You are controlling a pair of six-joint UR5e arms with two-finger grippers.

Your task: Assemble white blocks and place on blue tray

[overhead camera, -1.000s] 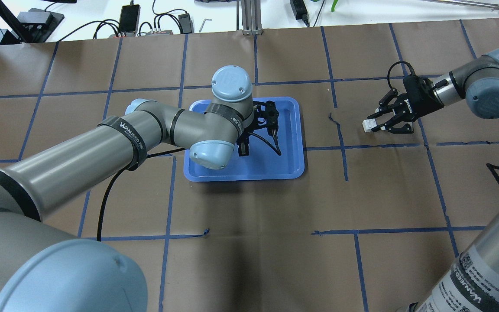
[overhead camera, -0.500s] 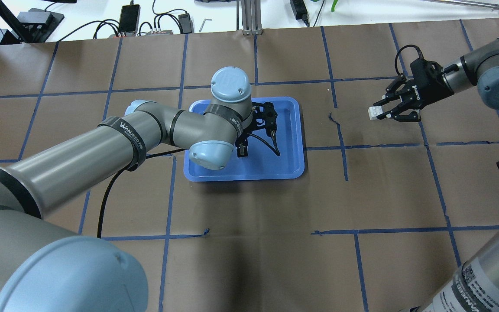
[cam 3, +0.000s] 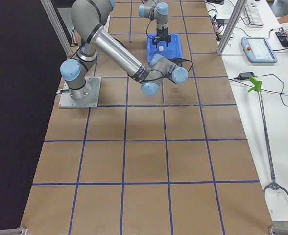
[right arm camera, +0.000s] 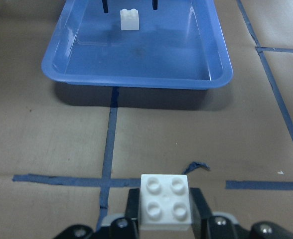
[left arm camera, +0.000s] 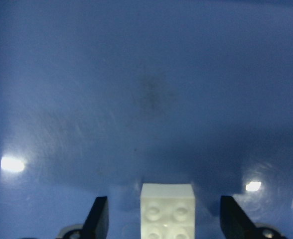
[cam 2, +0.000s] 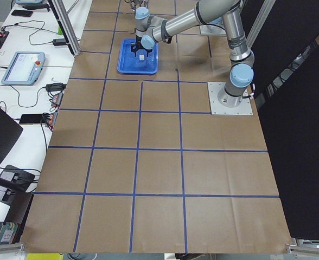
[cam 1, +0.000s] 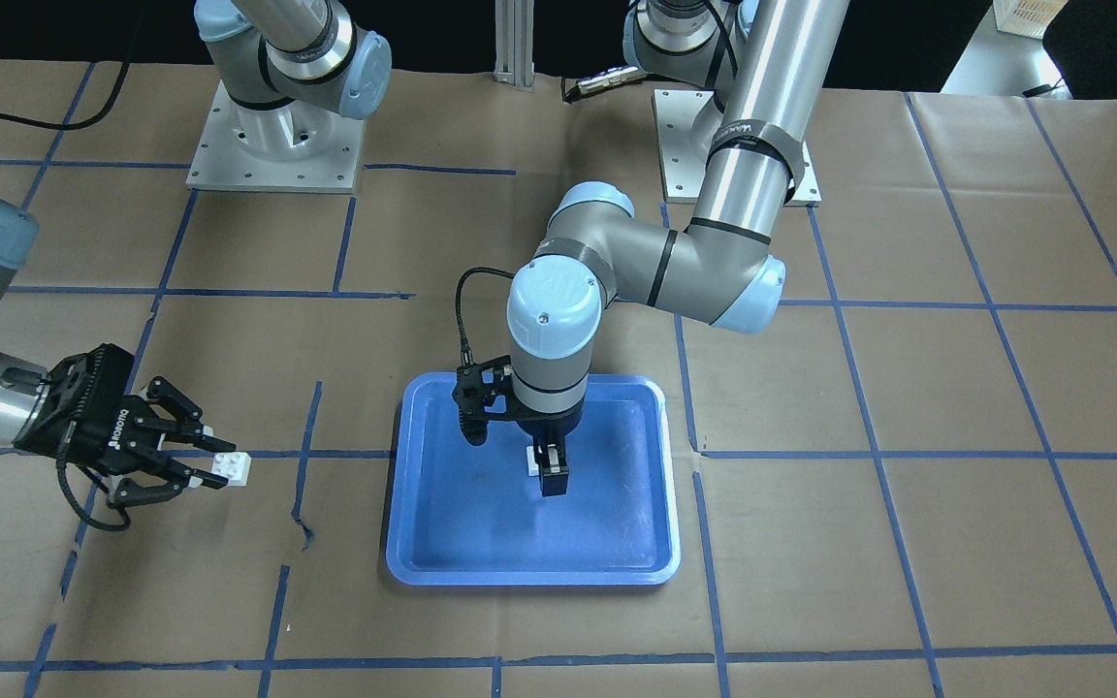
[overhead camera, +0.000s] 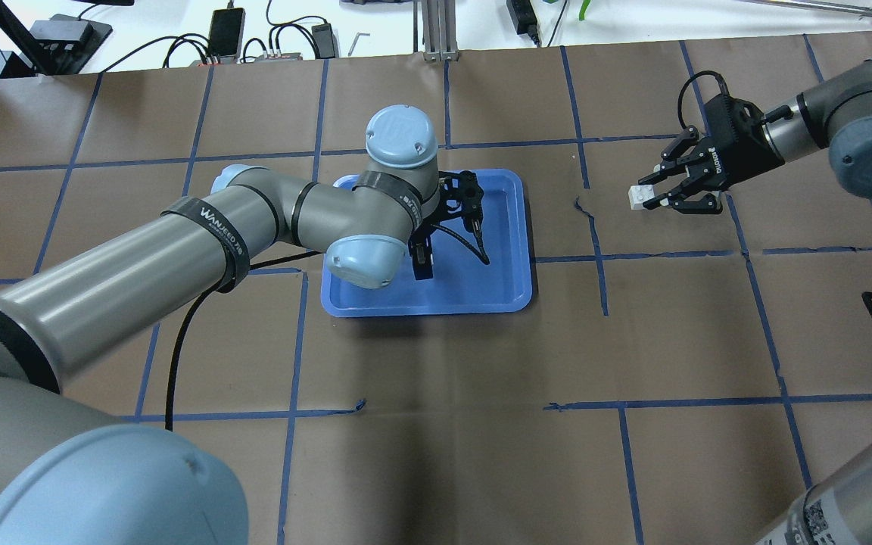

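Observation:
The blue tray (cam 1: 481, 543) lies at the table's middle, also in the overhead view (overhead camera: 481, 288). One white block (cam 1: 530, 458) rests on its floor. My left gripper (cam 1: 544, 467) points down over it, open, with its fingers well apart on either side of the block (left arm camera: 167, 209). My right gripper (overhead camera: 646, 198) is shut on the second white block (overhead camera: 637, 198), studs up, held above the table to the right of the tray. The right wrist view shows this block (right arm camera: 165, 201) in the jaws and the tray (right arm camera: 136, 79) ahead with the other block (right arm camera: 129, 19).
Brown paper with blue tape lines (overhead camera: 595, 250) covers the table. Cables, a phone and adapters lie past the far edge (overhead camera: 224, 34). The arm base plates (cam 1: 272, 145) stand at the robot's side.
My right gripper, holding its white block, rose and moved away, then shifted left toward the tray. My left arm shifted slightly over the tray.

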